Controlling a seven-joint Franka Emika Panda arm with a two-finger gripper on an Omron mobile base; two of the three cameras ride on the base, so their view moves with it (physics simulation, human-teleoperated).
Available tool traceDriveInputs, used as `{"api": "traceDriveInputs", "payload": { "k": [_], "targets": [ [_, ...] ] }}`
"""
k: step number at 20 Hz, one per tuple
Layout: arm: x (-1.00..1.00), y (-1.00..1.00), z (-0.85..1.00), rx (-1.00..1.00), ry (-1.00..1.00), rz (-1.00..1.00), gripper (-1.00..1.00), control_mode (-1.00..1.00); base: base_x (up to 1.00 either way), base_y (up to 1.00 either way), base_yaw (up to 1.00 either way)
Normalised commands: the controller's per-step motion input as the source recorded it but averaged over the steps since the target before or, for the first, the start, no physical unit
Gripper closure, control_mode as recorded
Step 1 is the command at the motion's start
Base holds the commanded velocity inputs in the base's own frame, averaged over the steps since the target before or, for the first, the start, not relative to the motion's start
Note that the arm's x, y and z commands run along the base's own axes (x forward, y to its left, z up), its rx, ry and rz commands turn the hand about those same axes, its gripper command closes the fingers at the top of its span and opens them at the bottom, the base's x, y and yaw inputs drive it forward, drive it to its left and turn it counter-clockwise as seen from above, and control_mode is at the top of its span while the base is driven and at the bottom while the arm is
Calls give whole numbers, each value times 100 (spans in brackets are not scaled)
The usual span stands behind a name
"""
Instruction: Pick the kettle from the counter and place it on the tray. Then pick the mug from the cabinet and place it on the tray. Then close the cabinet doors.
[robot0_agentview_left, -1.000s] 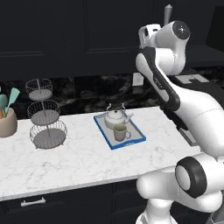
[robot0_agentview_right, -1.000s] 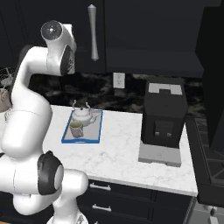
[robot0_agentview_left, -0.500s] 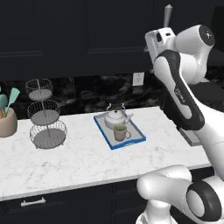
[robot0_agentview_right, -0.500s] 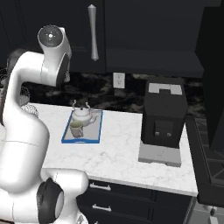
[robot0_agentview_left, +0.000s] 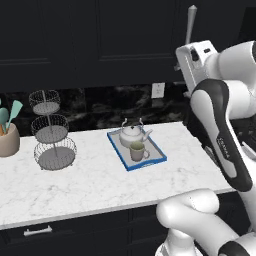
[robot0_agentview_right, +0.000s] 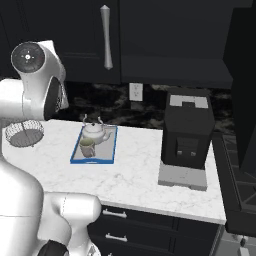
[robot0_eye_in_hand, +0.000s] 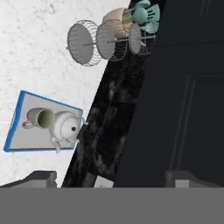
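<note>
The white kettle (robot0_agentview_left: 132, 135) and the beige mug (robot0_agentview_left: 137, 150) stand side by side on the blue-rimmed tray (robot0_agentview_left: 150, 162) on the marble counter (robot0_agentview_left: 80, 185). From the right I see the same kettle (robot0_agentview_right: 95, 131), mug (robot0_agentview_right: 87, 148) and tray (robot0_agentview_right: 93, 161). My gripper (robot0_eye_in_hand: 113, 178) is open with nothing between its fingertips (robot0_eye_in_hand: 42, 176). It is raised close in front of a black cabinet door (robot0_eye_in_hand: 188, 92), just below that door's silver bar handle (robot0_agentview_left: 191, 24). In the hand view the kettle (robot0_eye_in_hand: 65, 127) and mug (robot0_eye_in_hand: 42, 118) lie far below.
A three-tier wire stand (robot0_agentview_left: 50, 131) and a tan utensil holder (robot0_agentview_left: 8, 140) stand at the counter's left. A black coffee machine (robot0_agentview_right: 186, 131) sits to the right of the tray. A tall dark panel (robot0_agentview_right: 245, 75) rises at the far right. Dark drawers (robot0_agentview_left: 75, 227) run under the counter.
My elbow has swung out toward the right side of the left base view and the hand has dropped slightly below the door handle. Kettle, mug and tray have not moved.
</note>
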Motion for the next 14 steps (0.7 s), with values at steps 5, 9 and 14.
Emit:
{"api": "traceDriveInputs", "payload": {
  "k": [5, 9, 14],
  "targets": [
    [-72, -10, -7, -3, -4, 0, -100, -100, 0, 0, 0],
    [-82, -37, -11, 4, -3, -2, -100, -100, 0, 0, 0],
    [-60, -48, -3, 14, -9, -18, -100, -100, 0, 0, 0]
  ]
}}
